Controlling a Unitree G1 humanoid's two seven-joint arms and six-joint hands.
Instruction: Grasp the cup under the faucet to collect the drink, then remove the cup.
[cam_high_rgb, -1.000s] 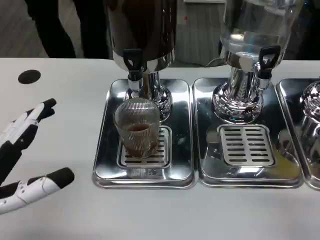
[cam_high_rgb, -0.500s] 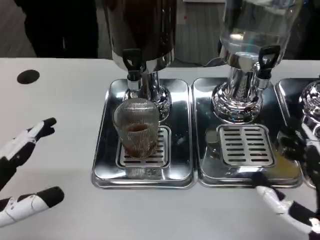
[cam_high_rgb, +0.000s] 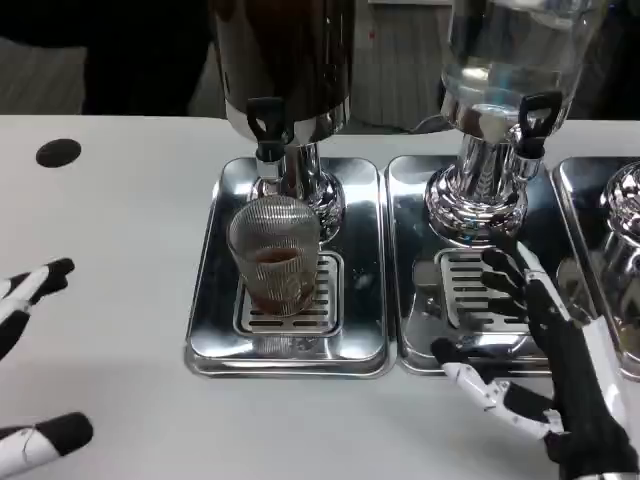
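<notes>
A ribbed clear cup (cam_high_rgb: 275, 254) with brown drink in its bottom stands on the drip grate of the left steel tray (cam_high_rgb: 210, 340), under the black faucet (cam_high_rgb: 266, 125) of the dark dispenser (cam_high_rgb: 285, 60). My right hand (cam_high_rgb: 535, 370) is open at the lower right, over the front of the second tray, well to the right of the cup, fingers spread. At the left edge my left hand (cam_high_rgb: 30, 360) is open too, with only its fingertips in the picture, far from the cup.
A second steel tray (cam_high_rgb: 415, 350) carries a clear dispenser (cam_high_rgb: 500, 90) with its own black faucet (cam_high_rgb: 532, 120). A third tray and chrome base (cam_high_rgb: 625, 215) sit at the right edge. A black round hole (cam_high_rgb: 58, 153) marks the table at back left.
My right hand has come up from the lower right edge toward the second tray. My left hand has drawn back to the left and down. The cup has stayed put.
</notes>
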